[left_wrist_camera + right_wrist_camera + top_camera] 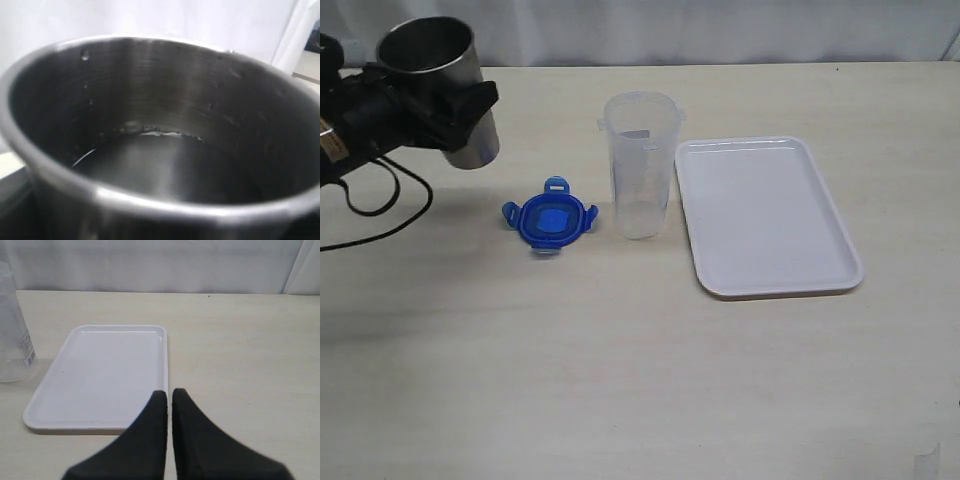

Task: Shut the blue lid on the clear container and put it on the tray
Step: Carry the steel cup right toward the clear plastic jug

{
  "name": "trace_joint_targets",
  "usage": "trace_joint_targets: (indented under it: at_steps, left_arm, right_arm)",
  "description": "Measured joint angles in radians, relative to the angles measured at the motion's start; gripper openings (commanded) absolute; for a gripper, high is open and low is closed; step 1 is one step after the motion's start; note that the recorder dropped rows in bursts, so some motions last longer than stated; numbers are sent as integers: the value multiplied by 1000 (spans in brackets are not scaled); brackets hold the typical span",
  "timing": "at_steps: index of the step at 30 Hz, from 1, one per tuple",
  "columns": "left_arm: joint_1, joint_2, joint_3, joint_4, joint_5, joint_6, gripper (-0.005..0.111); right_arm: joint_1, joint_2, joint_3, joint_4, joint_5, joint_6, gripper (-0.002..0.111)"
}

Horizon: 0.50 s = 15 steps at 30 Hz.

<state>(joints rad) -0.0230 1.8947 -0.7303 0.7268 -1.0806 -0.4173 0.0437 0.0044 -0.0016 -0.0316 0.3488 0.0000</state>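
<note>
The blue lid (550,218) lies flat on the table, just left of the clear container (640,165), which stands upright and uncovered. To the container's right lies the white tray (765,215) with nothing on it. At the far left, my left gripper (448,108) is shut on a grey steel cup (435,75) held above the table, tilted, and its inside (165,165) fills the left wrist view. My right gripper (168,392) is shut on nothing, held up well away from the tray. The container (12,335) shows at that view's edge.
The left arm's black cable (375,205) trails over the table at the left. Bare table surface runs along the front (640,400). A white curtain backs the table.
</note>
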Motion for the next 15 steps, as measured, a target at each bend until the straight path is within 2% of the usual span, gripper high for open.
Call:
trace_joint_targets:
  at_steps: [8, 15]
  left_arm:
    - [-112, 0, -185, 18, 192, 0, 0]
    - [-181, 0, -260, -5, 239, -9, 0]
  right_arm:
    - [0, 0, 0, 0, 0, 0, 4]
    - [0, 0, 0, 0, 0, 0, 4]
